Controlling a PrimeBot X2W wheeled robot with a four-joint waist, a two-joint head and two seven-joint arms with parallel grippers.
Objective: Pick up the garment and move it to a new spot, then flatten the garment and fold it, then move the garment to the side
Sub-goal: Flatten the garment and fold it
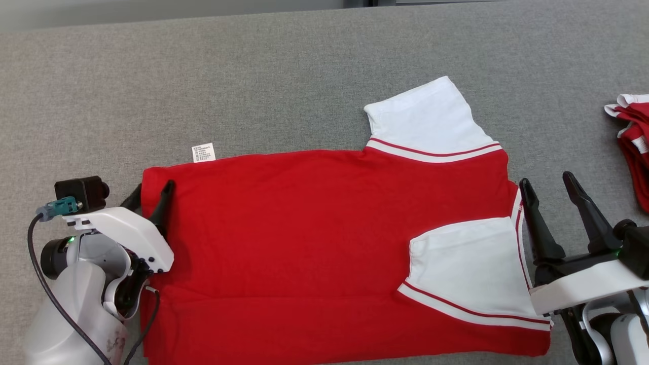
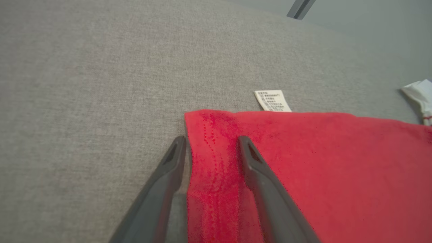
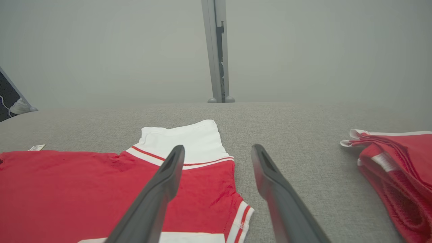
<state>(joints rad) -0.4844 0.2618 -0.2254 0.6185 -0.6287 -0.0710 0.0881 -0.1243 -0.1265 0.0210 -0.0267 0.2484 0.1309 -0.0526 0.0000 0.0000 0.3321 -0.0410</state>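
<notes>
The garment is a red shirt with white sleeves, lying flat on the grey table with one sleeve folded over its body. My left gripper is at its left hem. In the left wrist view the left gripper is open, straddling the stitched hem of the garment: one finger rests on the table, the other on the red cloth. My right gripper stands open beside the garment's right edge, near the collar. The right wrist view shows the right gripper holding nothing above the garment.
A white care label pokes out from the garment's far edge, also in the left wrist view. A pile of other red-and-white clothes lies at the table's right edge. A grey post stands behind the table.
</notes>
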